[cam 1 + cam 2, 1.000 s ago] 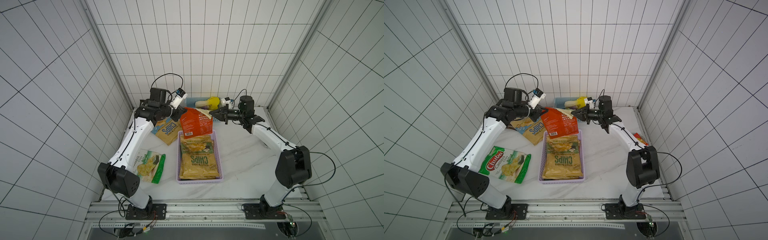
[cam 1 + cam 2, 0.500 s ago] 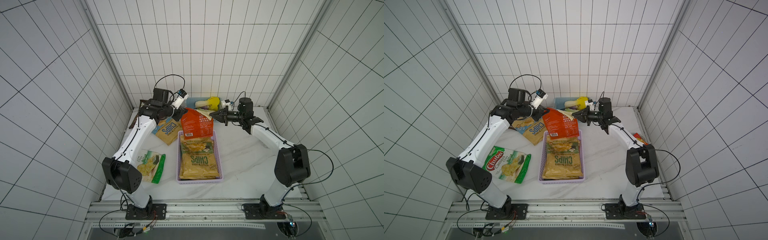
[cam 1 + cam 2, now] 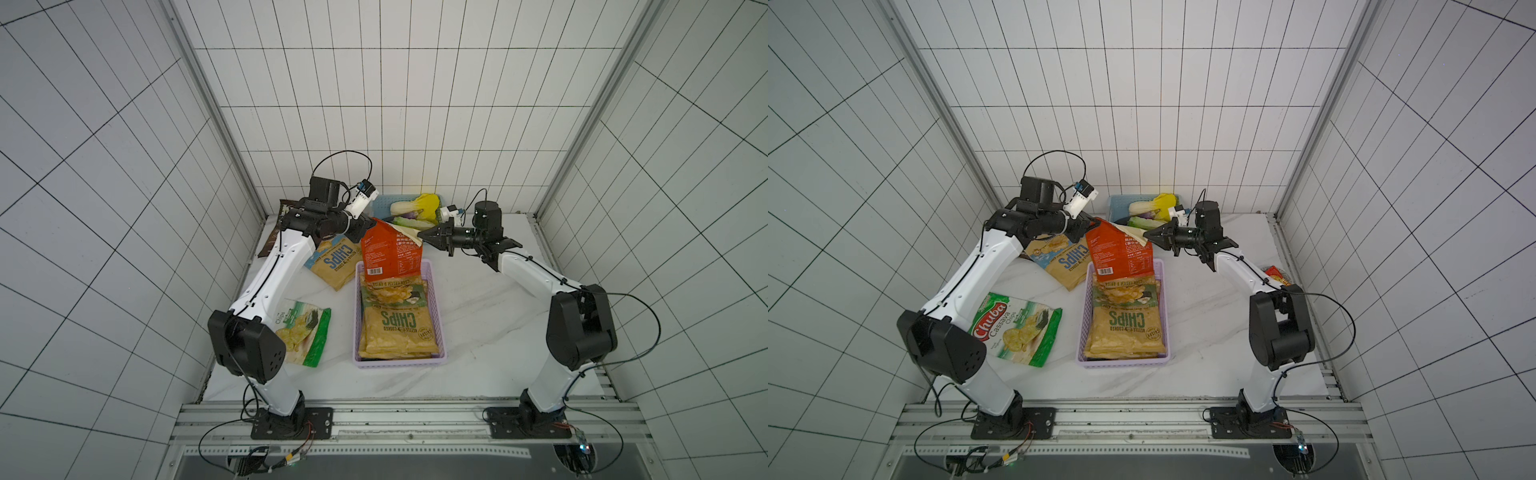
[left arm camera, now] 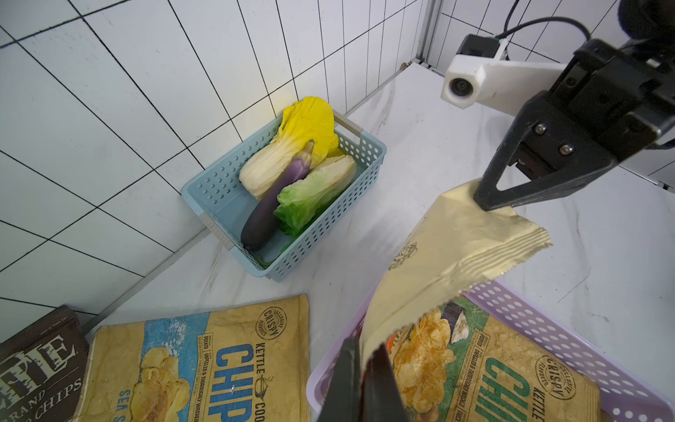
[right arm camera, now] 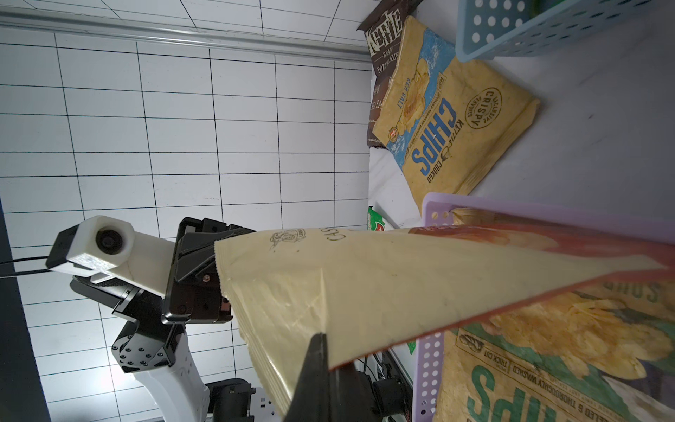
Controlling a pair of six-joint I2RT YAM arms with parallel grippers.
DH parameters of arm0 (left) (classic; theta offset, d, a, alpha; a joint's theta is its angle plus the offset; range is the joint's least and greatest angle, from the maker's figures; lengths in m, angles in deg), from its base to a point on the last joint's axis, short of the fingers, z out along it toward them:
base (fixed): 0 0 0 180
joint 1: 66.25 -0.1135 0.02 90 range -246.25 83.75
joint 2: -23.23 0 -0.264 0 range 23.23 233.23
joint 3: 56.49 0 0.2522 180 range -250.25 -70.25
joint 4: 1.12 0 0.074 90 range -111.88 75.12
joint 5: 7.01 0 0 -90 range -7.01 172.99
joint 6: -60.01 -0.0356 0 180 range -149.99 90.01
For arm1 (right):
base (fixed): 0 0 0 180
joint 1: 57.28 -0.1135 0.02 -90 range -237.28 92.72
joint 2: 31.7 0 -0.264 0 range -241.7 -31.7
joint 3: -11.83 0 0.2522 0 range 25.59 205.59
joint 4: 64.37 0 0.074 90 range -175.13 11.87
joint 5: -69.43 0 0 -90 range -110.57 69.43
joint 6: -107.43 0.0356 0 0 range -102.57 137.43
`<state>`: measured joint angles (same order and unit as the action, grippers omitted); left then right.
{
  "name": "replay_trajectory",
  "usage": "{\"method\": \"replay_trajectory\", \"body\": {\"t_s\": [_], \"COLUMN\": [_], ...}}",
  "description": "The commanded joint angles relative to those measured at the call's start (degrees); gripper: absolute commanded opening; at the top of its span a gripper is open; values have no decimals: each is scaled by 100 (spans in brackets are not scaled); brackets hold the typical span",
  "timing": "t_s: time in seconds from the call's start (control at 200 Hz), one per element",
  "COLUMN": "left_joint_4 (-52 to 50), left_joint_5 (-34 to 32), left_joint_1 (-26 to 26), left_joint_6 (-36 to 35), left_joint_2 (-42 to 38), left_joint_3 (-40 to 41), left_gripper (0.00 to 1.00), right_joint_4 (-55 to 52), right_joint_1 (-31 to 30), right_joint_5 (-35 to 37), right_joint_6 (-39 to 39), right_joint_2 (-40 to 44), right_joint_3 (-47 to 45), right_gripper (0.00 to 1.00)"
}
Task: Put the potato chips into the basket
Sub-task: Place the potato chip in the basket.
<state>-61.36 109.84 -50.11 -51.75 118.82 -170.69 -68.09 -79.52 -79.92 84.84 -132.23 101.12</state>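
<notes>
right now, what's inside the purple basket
A tan chips bag with green lettering lies flat on top. Edges of another bag peek out beneath it, otherwise covered. The hanging red bag hides the far end of the basket.

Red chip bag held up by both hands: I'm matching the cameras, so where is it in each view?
Top view: red chip bag mid-frame, upright over the lilac basket's far end.
Top view: likewise mid-frame, over that far end.
Left wrist view: its tan top seam in the foreground, above the basket.
Right wrist view: tan top fills the foreground, basket behind.
Shared landmark: the lilac basket.
</notes>
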Motion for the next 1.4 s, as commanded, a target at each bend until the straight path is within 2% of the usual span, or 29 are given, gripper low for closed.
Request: {"method": "replay_trajectory", "body": {"t_s": [0.0,0.375,0.55,0.625,0.72,0.745,0.765,0.79,0.815,0.87,0.88,0.944,1.039,1.129,1.294,1.394], "left_joint_4": [-27,-838,-1226,-1399,-1425,-1460,-1523,-1612,-1711,-2043,-2129,-2714,-3277,-3376,-2318,-1199], "left_joint_5": [98,467,669,859,952,969,994,1022,1053,1129,1140,1304,1350,1157,1233,754], "left_joint_1": [50,378,558,666,753,763,775,776,788,794,794,794,794,765,319,79], "left_joint_6": [-271,-1007,-1270,-1415,-1467,-1498,-1553,-1619,-1677,-1856,-1902,-2236,-2354,-2065,-1102,-185], "left_joint_2": [-417,-1457,-1927,-2116,-2351,-2403,-2435,-2469,-2505,-2560,-2567,-2581,-2548,-2550,-2641,-2643], "left_joint_3": [185,1776,2610,3004,3479,3558,3610,3650,3671,3615,3590,3342,2871,2447,2618,3114], "left_gripper": [0,0,0,0,0,7,18,35,58,94,97,98,98,98,98,98], "right_joint_4": [-170,-1307,-2633,-3322,-3801,-3885,-3971,-4109,-4275,-4657,-4730,-5100,-5155,-5300,-5421,-5447], "right_joint_1": [-22,-190,-165,-48,220,298,353,413,470,540,544,539,408,29,-883,-1439], "right_joint_5": [-146,-241,-86,14,84,100,122,160,212,385,432,613,799,1090,1424,1803], "right_joint_6": [-291,-1197,-2126,-2579,-2877,-2956,-3028,-3142,-3263,-3554,-3605,-3871,-3950,-4123,-4325,-4443], "right_joint_2": [264,1174,1734,1935,2185,2247,2292,2330,2357,2373,2370,2334,2314,2222,1854,1610], "right_joint_3": [-342,-1352,-1468,-1380,-1373,-1374,-1363,-1330,-1287,-1128,-1086,-858,-688,-465,-287,-232], "right_gripper": [0,0,32,39,43,44,44,45,46,46,46,46,47,47,45,45]}}
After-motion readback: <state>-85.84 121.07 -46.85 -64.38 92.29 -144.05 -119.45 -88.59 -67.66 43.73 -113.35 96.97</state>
